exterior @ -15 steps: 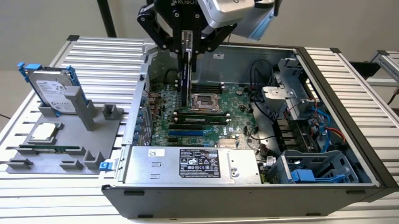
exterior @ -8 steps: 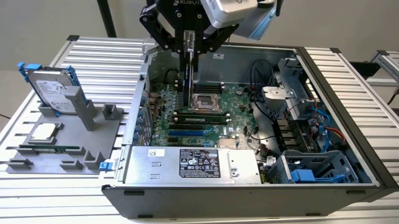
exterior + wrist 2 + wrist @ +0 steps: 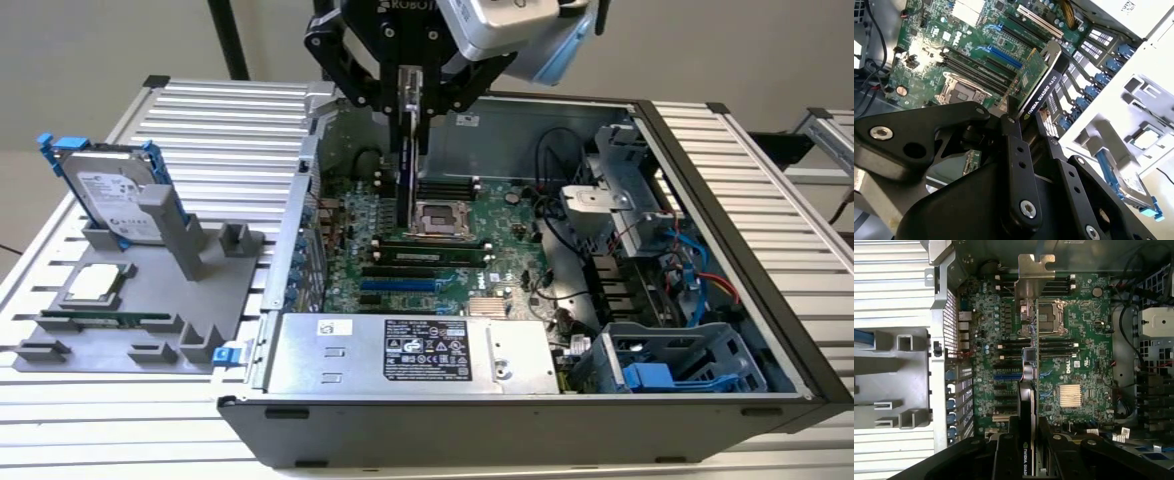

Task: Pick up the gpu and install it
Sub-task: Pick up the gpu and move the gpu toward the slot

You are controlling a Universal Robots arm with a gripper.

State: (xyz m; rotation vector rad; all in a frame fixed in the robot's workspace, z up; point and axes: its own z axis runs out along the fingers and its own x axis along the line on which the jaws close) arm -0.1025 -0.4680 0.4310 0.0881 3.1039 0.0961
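Our claw (image 3: 408, 100) clamps the gpu (image 3: 406, 170) by the end away from its bracket (image 3: 1033, 277). The card hangs lengthwise, black body lowest, above the motherboard (image 3: 461, 255) inside the open case (image 3: 727, 215), not seated. To do this well, we judge, we need a firm grip and the bracket clear of the board below.

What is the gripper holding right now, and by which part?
The gripper holds the flat green-and-black gpu card, its fingers pinching the two flat faces at the end away from its silver bracket.
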